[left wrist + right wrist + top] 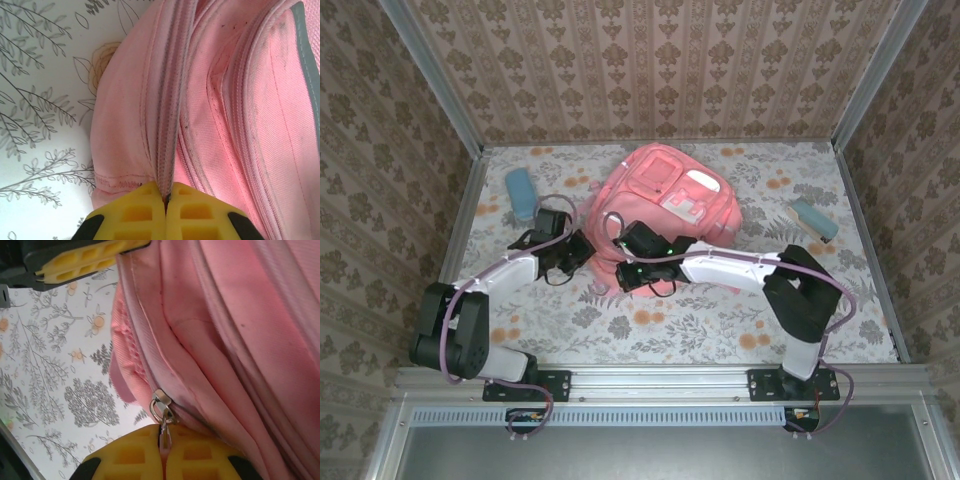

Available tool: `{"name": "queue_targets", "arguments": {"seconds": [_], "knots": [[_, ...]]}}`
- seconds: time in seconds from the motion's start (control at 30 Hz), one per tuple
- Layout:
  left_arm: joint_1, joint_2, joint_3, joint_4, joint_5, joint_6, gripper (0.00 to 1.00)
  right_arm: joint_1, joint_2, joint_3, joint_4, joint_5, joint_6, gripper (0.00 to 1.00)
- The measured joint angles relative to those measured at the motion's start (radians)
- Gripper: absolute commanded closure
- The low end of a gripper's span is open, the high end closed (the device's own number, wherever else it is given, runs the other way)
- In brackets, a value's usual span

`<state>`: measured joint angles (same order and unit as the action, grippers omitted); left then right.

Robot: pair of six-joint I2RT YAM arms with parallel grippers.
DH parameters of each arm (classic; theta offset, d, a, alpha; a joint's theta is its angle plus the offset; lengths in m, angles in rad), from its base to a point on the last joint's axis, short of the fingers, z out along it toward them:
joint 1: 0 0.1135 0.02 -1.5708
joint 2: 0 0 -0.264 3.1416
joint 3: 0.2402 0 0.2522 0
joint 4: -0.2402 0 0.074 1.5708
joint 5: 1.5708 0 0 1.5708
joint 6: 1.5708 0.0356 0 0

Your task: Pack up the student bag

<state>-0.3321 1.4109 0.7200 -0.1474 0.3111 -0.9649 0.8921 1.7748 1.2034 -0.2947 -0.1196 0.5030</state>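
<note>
Arms bent inward, left gripper seemingly pinching student bag, right gripper pinching zipper-pull.

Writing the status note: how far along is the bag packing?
Done: nothing packed that I can see. The blue items, one left and one right of the bag, lie out on the table. In hand: the left gripper pinches the zip seam, the right gripper is shut on the zip pull. Left: open the zip, load both items, close it.
</note>
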Motion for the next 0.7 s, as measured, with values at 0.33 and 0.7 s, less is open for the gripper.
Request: {"name": "queue_targets", "arguments": {"seconds": [0.33,0.7], "knots": [[-0.016,0.000,0.012,0.000,0.053,0.001,1.00,-0.036,-0.237,-0.201,-0.045,0.153,0.019,1.00],[-0.023,0.000,0.030,0.022,0.120,0.001,1.00,-0.135,-0.341,-0.286,-0.034,0.167,0.027,1.00]]}}
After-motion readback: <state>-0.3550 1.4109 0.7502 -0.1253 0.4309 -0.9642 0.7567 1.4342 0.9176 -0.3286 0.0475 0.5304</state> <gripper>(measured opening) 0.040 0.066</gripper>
